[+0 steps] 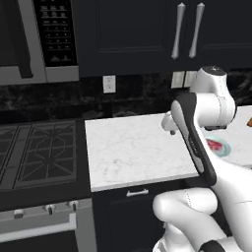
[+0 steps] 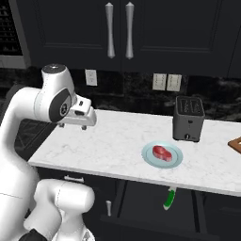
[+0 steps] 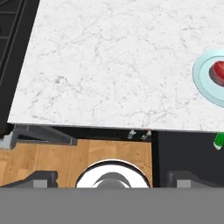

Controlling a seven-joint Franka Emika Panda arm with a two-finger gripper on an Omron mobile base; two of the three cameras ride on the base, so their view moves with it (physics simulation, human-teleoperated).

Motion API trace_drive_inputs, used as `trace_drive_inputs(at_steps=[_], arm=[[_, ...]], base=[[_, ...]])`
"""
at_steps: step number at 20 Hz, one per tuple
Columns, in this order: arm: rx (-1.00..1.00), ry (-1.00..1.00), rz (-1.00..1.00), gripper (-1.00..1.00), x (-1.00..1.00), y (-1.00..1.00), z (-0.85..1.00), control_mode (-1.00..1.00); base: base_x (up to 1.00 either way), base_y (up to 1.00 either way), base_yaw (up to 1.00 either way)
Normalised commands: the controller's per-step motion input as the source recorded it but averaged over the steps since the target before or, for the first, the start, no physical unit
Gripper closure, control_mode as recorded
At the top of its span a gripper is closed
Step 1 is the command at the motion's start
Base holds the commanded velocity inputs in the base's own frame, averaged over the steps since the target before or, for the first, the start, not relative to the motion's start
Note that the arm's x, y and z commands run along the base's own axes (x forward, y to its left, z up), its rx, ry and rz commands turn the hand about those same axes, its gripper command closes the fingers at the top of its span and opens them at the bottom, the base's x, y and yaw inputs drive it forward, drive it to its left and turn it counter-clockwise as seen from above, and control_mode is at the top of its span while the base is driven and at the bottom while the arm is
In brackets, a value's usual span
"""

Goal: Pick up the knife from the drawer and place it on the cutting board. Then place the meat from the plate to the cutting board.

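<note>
Above the white marble desk [image 2: 108,146], I am holding my arm folded high, wrist level, with my pincer [image 2: 84,123] hanging over the left part of the surface and pointing down at it. Its fingertips are showing as two dark stubs set well apart at the bottom of the hand view, so it is standing wide and carrying nothing. The plate [image 2: 162,156], pale blue-green and round, is sitting on the desk well to the right of my hand, with the meat [image 2: 162,152], a red-pink lump, lying in its middle. Below the desk's front edge, the drawer [image 2: 197,212] is standing open, and the knife [image 2: 169,198], its bright green handle showing, is lying inside, nearly under the plate. A black toaster [image 2: 188,118] is standing behind the plate. The cutting board [image 2: 236,143] is peeking in at the far right edge.
</note>
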Motion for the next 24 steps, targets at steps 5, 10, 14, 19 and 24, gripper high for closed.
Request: trace_drive_inputs(at_steps=[5, 10, 14, 19, 24], arm=[[0.00, 0.00, 0.00, -1.00, 0.00, 0.00, 0.00, 1.00], [0.00, 0.00, 0.00, -1.00, 0.00, 0.00, 0.00, 1.00], [0.00, 0.00, 0.00, -1.00, 0.00, 0.00, 0.00, 1.00], [0.00, 0.00, 0.00, -1.00, 0.00, 0.00, 0.00, 1.00], [0.00, 0.00, 0.00, -1.00, 0.00, 0.00, 0.00, 1.00]], base=[[-0.98, 0.00, 0.00], [-0.82, -0.18, 0.00], [-0.08, -0.66, -0.05], [0.14, -0.78, 0.00], [0.19, -0.87, 0.00]])
